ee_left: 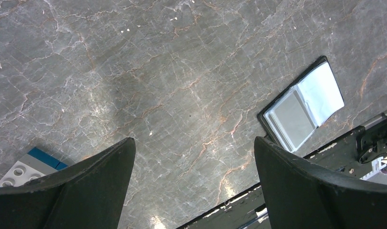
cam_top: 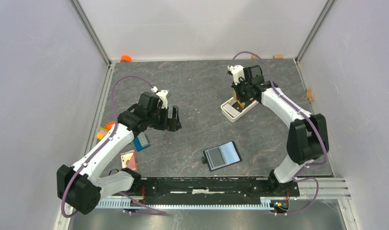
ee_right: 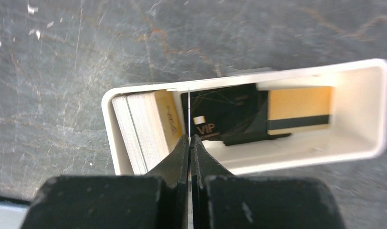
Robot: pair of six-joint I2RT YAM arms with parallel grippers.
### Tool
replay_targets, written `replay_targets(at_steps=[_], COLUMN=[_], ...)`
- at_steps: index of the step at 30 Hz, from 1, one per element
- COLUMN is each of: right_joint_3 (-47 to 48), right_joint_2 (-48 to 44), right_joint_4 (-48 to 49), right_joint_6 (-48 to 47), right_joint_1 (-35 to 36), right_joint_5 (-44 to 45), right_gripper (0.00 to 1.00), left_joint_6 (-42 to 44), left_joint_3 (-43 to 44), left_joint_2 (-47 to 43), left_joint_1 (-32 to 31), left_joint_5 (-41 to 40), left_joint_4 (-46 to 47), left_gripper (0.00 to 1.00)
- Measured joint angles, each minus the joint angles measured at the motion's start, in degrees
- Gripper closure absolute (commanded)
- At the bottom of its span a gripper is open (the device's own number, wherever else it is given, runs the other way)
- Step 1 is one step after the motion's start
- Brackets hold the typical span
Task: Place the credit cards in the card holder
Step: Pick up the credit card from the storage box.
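Right gripper (ee_right: pixel 189 138) is pinching a thin, likely slippery credit card (ee_right: pixel 188 107) edgewise, white tray (ee_right: pixel 368 119) just below; left gripper (ee_left: pixel 193 157) is hovering open.

**Card holder** (cam_top: pixel 222 155): black, lying open and flat on the worktop (cam_top: pixel 192 91), near its front edge. Two inner panels face up, one grey and one pale and glossy. Whether either panel holds a card cannot be determined.

**Credit cards:**
- The black card (ee_right: pixel 224 117), marked "VIP", lies flat in the white tray (ee_right: pixel 380 109) and overlaps the tan-orange card (ee_right: pixel 298 112), which has a dark stripe.
- The stack of cards (ee_right: pixel 139 129) stands on edge at the tray's opposite end.
- The thin card (ee_right: pixel 188 107), seen edge-on and upright, is pinched in the right hand (ee_right: pixel 189 139).
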Motion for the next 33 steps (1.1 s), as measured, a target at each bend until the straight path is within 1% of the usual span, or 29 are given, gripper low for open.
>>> replay_targets(at_steps=[6, 9, 12, 15, 17, 19, 23, 25, 27, 30, 33], right_joint_3=[-1.0, -1.6, -4.9, -13.6, -20.0, -28.0, -42.8, -49.0, -54.5, -58.8, -60.0], right_joint_2=[-10.5, -15.9, -21.8, -29.3, -33.2, -36.7, -40.4, -41.1, -41.2, -41.2, -41.1], right_joint_4=[2.4, 3.5, 5.2, 7.9, 9.3, 11.6, 18.8, 21.9, 25.2, 28.3, 30.9], right_joint_6=[2.8, 5.0, 8.3, 13.5, 17.3, 22.7, 33.9, 38.7, 42.9, 46.9, 48.8], right_joint_1=[0.0, 0.0, 0.1, 0.1, 0.1, 0.4, 1.4, 2.2, 3.0, 3.6, 4.0], right_joint_5=[6.0, 5.6, 2.6, -3.0, -7.1, -11.7, -18.6, -20.8, -23.1, -25.4, -26.9], right_gripper=[1.0, 1.0, 1.0, 1.0, 1.0, 1.0, 1.0, 1.0, 1.0, 1.0, 1.0], left_joint_6=[-0.8, -3.2, -6.7, -11.5, -14.7, -17.9, -23.5, -26.1, -28.8, -32.2, -34.5], left_joint_3=[-2.6, -5.1, -8.1, -12.9, -16.0, -18.7, -21.7, -23.0, -24.4, -25.8, -26.9], left_joint_2=[-3.1, -6.0, -8.7, -11.2, -11.5, -10.4, -6.6, -4.8, -2.7, 0.4, 3.2], left_joint_1=[-0.2, -0.7, -1.2, -2.1, -3.9, -7.6, -15.6, -18.2, -20.8, -23.7, -25.4], left_joint_5=[1.1, 3.0, 4.8, 7.3, 7.9, 7.3, 5.8, 5.2, 4.1, 2.9, 2.4], left_joint_4=[1.9, 4.9, 8.9, 15.0, 18.3, 21.1, 25.4, 27.9, 30.5, 33.8, 36.8], left_gripper=[0.02, 0.02, 0.04, 0.05, 0.05, 0.05, 0.07, 0.09, 0.13, 0.19, 0.25])
